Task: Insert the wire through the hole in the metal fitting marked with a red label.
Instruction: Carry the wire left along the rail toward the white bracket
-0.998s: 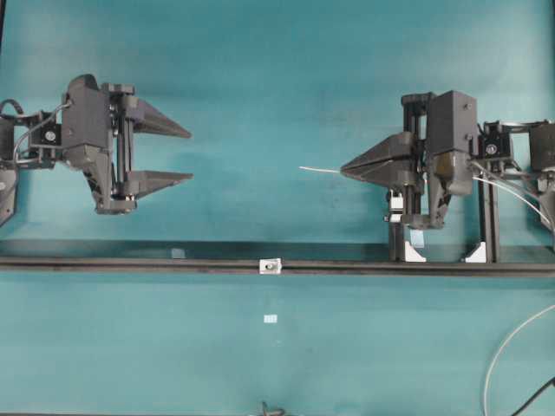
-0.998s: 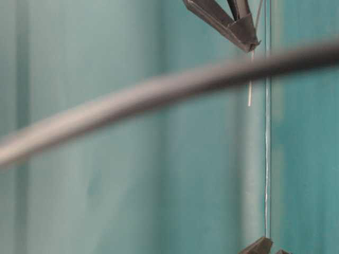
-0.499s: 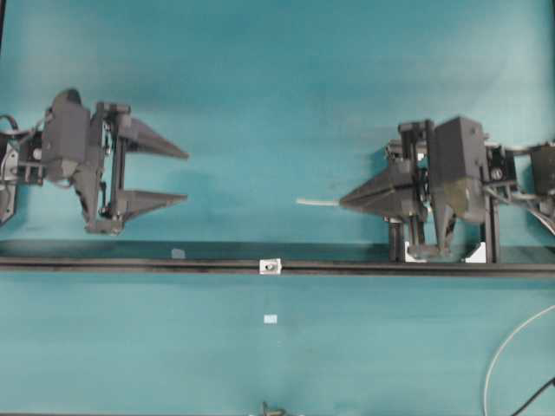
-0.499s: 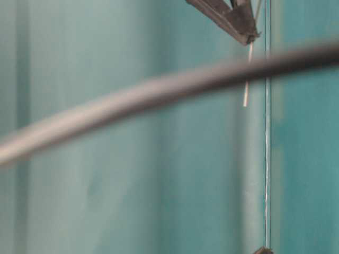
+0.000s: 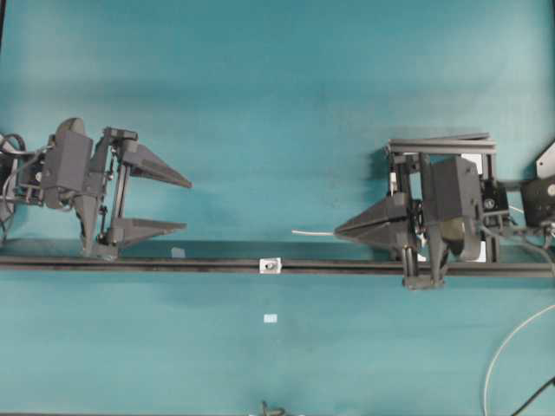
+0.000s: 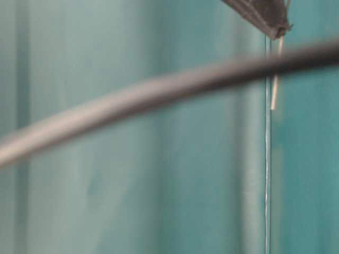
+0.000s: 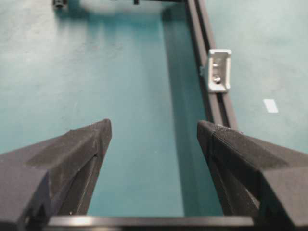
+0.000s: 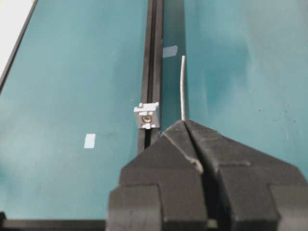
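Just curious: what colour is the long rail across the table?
Black; clearest in the overhead view.

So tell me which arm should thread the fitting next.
Right. The right gripper is shut on the wire, whose free end points toward the fitting on the rail. The left gripper is open and empty.

Evenly, softly lit throughout; no glare. Overhead view slightly soft, with faint shadows thrown upward from the left gripper (image 5: 178, 204) and right gripper (image 5: 338, 232) onto the table (image 5: 277, 95). Table-level view badly out of focus, crossed by a blurred dark cable (image 6: 132, 106). Wrist views sharp farther off, blurred close in.
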